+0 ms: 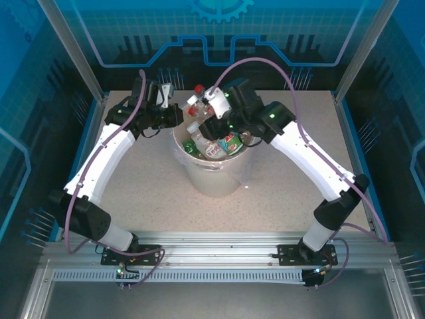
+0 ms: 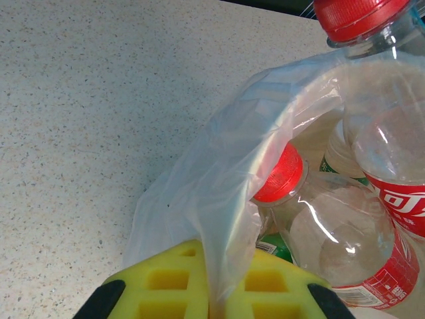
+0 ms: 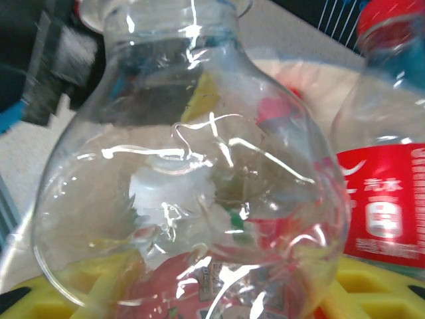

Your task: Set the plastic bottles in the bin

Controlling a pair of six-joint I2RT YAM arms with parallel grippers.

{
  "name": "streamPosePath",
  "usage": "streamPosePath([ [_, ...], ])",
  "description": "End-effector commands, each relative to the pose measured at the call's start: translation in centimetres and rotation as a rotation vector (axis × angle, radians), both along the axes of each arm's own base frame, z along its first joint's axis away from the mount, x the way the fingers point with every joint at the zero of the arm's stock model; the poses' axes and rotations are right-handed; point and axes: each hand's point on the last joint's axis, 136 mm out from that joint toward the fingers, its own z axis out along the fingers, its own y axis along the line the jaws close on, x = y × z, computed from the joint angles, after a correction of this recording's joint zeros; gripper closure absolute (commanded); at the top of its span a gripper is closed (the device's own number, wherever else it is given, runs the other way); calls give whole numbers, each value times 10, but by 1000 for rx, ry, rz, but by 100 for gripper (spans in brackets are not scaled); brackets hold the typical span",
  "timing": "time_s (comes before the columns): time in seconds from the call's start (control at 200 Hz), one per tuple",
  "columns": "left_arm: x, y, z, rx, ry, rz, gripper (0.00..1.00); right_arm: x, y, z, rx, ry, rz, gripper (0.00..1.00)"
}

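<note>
The cream-white bin [image 1: 214, 181] stands mid-table, heaped with plastic bottles [image 1: 226, 143] with red and green labels. My left gripper [image 2: 214, 296] is at the bin's left rim, its yellow pads [image 2: 166, 286] shut on a fold of the clear bag liner [image 2: 232, 199]. Beyond the liner lie a red-capped bottle [image 2: 332, 232] and a second one [image 2: 392, 133]. My right gripper [image 3: 219, 296] hangs over the bin's far side, shut on a clear bottle [image 3: 192, 179] with a red label; from above, this held bottle [image 1: 201, 97] shows its whitish cap pointing away. Another red-labelled bottle [image 3: 385, 199] stands to its right.
The speckled tabletop [image 1: 292, 193] spreads around the bin on all sides. Blue enclosure walls [image 1: 46, 100] close in the left, right and back. The aluminium rail [image 1: 219, 242] with the arm bases runs along the near edge.
</note>
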Motion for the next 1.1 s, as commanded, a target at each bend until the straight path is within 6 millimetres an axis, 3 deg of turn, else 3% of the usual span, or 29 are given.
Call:
streamPosePath([
  [0.0,-4,-13,62,-156,-138,-32,100,-4,-1,-12,-107,-4,-9,62],
  [0.18,-5,-6,70,-158,-161,-16,100,-1,-12,-33,-215,21,-64,60],
  [0.27,-5,-3,73,-162,-173,-8,100,-5,-12,-37,-251,23,-45,53],
  [0.355,-5,-3,74,-167,-175,-10,100,-8,-8,-19,-195,-3,-25,38],
  [0.42,-5,-4,73,-171,-171,-11,100,-12,-2,-1,-137,-26,10,35],
  [0.475,-5,-4,72,-172,-170,-10,100,-13,-1,11,-114,-47,19,26],
  [0.635,-6,-3,71,-170,-169,-7,100,-10,-6,24,-130,-79,30,14],
  [0.74,-7,-3,71,-167,-171,-8,100,-9,-9,31,-116,-101,26,17],
  [0.8,-6,-2,71,-166,-172,-7,100,-10,-9,32,-109,-104,21,25],
  [0.971,-5,-3,70,-170,-170,-8,100,-6,-18,11,-160,-90,-11,43],
  [1.096,-5,-2,70,-168,-170,-5,100,-8,-18,-8,-182,-59,-5,49],
])
